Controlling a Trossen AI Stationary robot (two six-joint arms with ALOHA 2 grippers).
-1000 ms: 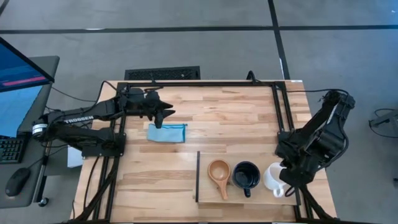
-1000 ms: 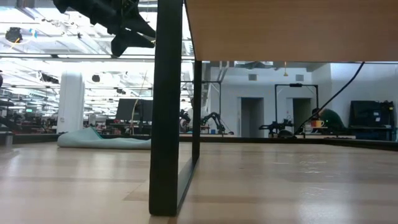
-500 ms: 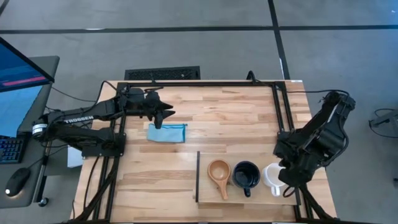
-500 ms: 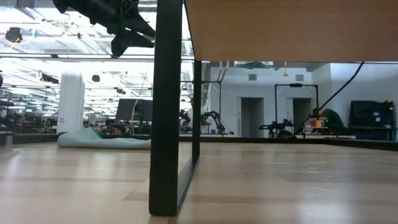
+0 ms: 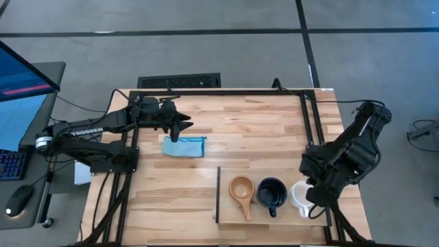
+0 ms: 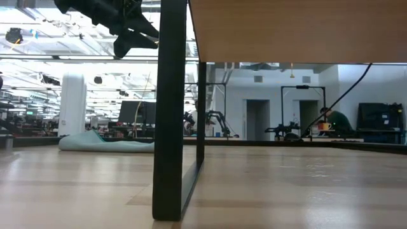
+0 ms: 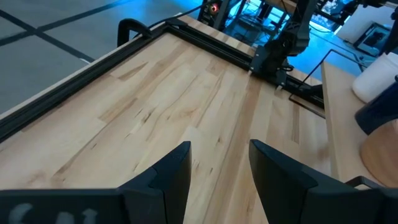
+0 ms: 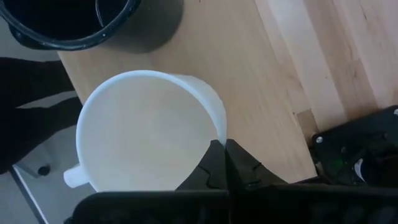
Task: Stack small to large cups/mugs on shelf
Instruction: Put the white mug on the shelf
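Three cups stand in a row on the light-wood shelf: a tan wooden cup, a black mug and a white mug at the right end. My right gripper points down over the white mug, shut, with its tips in front of the rim's side. At the table's far left my left gripper hangs open and high, with nothing between its fingers. My right gripper comes from above with shut fingers that show against the white mug's rim, on the side away from the handle. Whether they touch the rim I cannot tell. The mug stands upright on the shelf.
A blue cloth lies on the planked table below my left gripper. The shelf's dark edge strip stands as a post in the low view. Bare planks lie between the cloth and the shelf.
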